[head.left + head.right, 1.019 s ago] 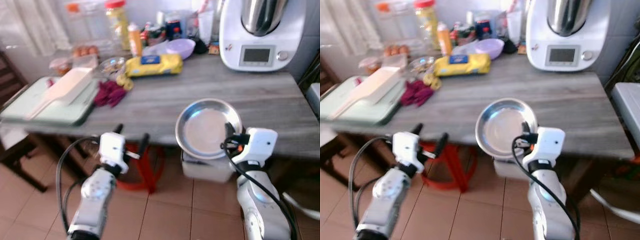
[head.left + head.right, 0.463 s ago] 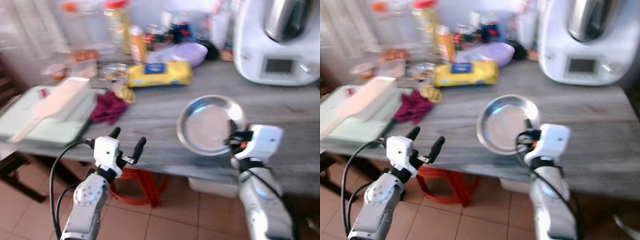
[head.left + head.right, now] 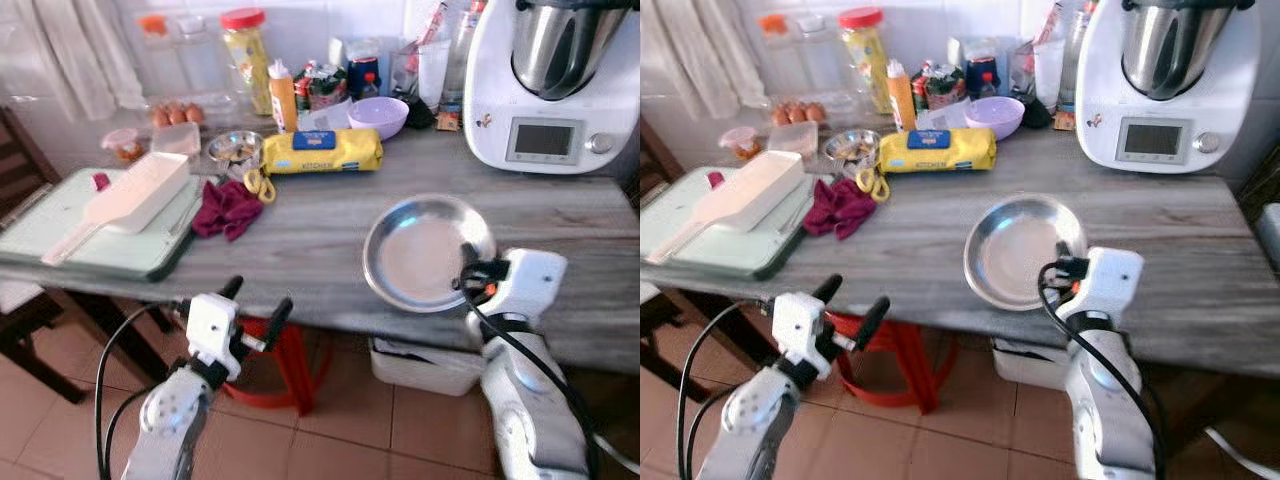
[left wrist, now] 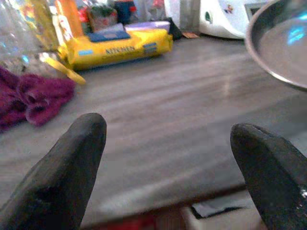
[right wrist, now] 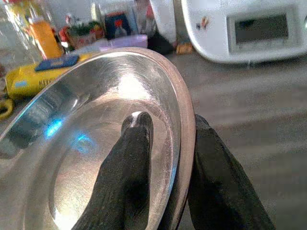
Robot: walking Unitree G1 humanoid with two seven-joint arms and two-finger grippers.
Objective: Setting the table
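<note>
Steel plate (image 3: pixel 425 252) hangs tilted over the grey desk's (image 3: pixel 310 225) front edge, its rim clamped in the right claw (image 5: pixel 165 158); left claw (image 4: pixel 168 158) hovers spread, empty, before that edge.

Counter (image 3: pixel 330 215) is grey with a streaky wood grain, and the metal plate (image 3: pixel 425 252) held above it is shiny silver. There's a yellow packet (image 3: pixel 322 151) with a blue label, a crumpled magenta cloth (image 3: pixel 228 208), a lilac bowl (image 3: pixel 377 116) and a pale green tray (image 3: pixel 95 245). Both claws have black fingers (image 4: pixel 62 177) on white housings.
</note>
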